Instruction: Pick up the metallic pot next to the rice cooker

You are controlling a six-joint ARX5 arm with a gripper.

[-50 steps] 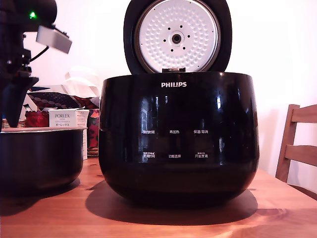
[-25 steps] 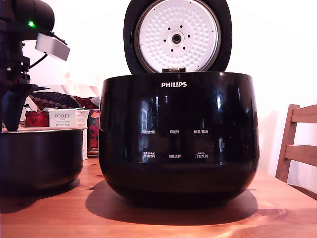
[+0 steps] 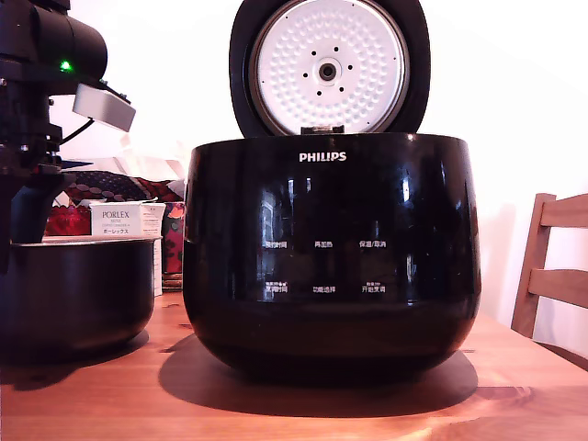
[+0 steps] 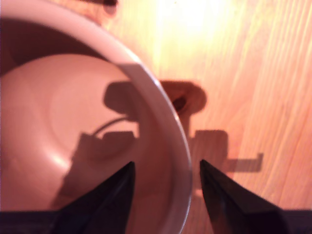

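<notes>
The metallic pot [image 3: 78, 294] stands on the table at the exterior view's left, dark with a thin pale rim, shorter than the rice cooker. The rice cooker [image 3: 331, 266], glossy black with a PHILIPS logo, fills the middle, and its round lid [image 3: 328, 66] stands open, showing the dimpled plate. My gripper [image 3: 28, 225] hangs over the pot's near rim. In the wrist view the gripper [image 4: 165, 165] is open and straddles the pot's rim [image 4: 168, 126]: one finger [image 4: 114, 195] is over the inside, the other over the table outside. Nothing is gripped.
A white PORLEX box [image 3: 124, 220] and red patterned items stand just behind the pot. A wooden chair [image 3: 551, 266] is at the exterior view's right edge. The wooden table [image 3: 514, 386] runs in front of and beside the cooker.
The arm has come down over the second, and the gripper now sits lower at the pot's rim. Pot and cooker have not moved.
</notes>
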